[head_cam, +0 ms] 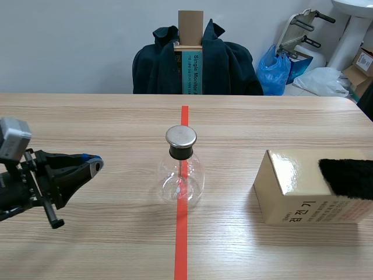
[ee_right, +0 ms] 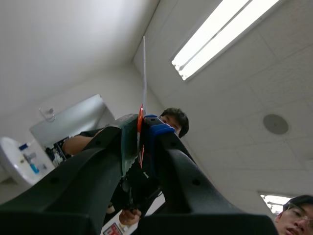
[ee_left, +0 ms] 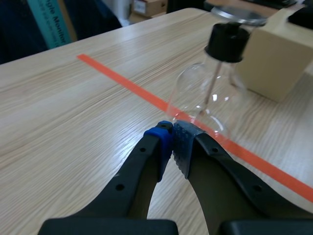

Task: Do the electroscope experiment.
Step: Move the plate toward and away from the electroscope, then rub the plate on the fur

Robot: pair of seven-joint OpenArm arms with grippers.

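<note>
Wooden table (head_cam: 87,116) carries the flask (ee_left: 205,93) just ahead of the closed, empty left gripper (ee_left: 172,136). Right gripper (ee_right: 143,126) pinches a thin rod (ee_right: 144,68); that pinch is best kept firm and steady.

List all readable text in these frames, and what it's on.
"Single Monitor": printed vertically on the teal box; the smaller line beside it is too small to read.
Tan cardboard box: Korean print on its front face, upright, the large characters reading "검전기".
Far carton: has a label, too small to read.

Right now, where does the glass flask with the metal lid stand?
In the scene view the glass flask stands mid-table on the orange-red tape line, between the left pincer and the cardboard box.
</note>
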